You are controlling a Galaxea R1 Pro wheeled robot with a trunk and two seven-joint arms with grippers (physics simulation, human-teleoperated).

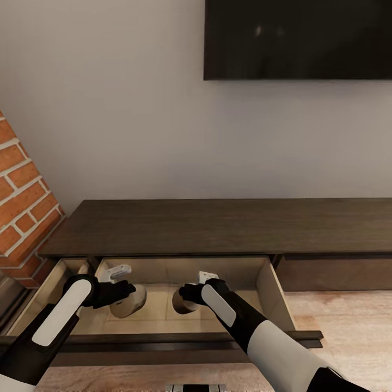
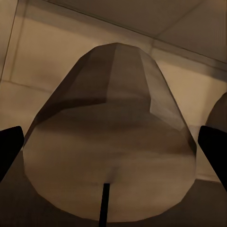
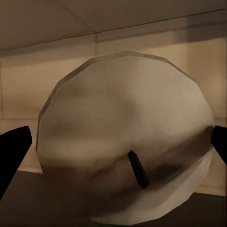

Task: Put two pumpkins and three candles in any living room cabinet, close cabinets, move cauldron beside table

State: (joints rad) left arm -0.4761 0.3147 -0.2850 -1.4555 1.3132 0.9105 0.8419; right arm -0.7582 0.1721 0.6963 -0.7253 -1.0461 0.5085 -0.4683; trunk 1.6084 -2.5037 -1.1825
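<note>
The dark-brown cabinet (image 1: 218, 223) runs along the wall with its left drawer (image 1: 272, 296) pulled open, showing a pale beige inside. Both arms reach into that drawer. My left gripper (image 1: 128, 296) is shut on a cream-tan candle (image 1: 130, 307), which lies sideways between the fingers (image 2: 10, 151) with its wick end (image 2: 105, 201) facing the wrist camera. My right gripper (image 1: 183, 298) is shut on a second candle (image 1: 182, 305), whose pale round top (image 3: 123, 142) sits between the two dark fingertips (image 3: 14, 151). That second candle also edges into the left wrist view (image 2: 218, 113). Pumpkins and cauldron are out of view.
A dark TV (image 1: 299, 38) hangs on the wall above the cabinet. A red brick column (image 1: 22, 201) stands close on the left. The neighbouring drawer front (image 1: 337, 275) is shut. Wooden floor (image 1: 348, 332) lies to the right of the open drawer's front board (image 1: 190, 340).
</note>
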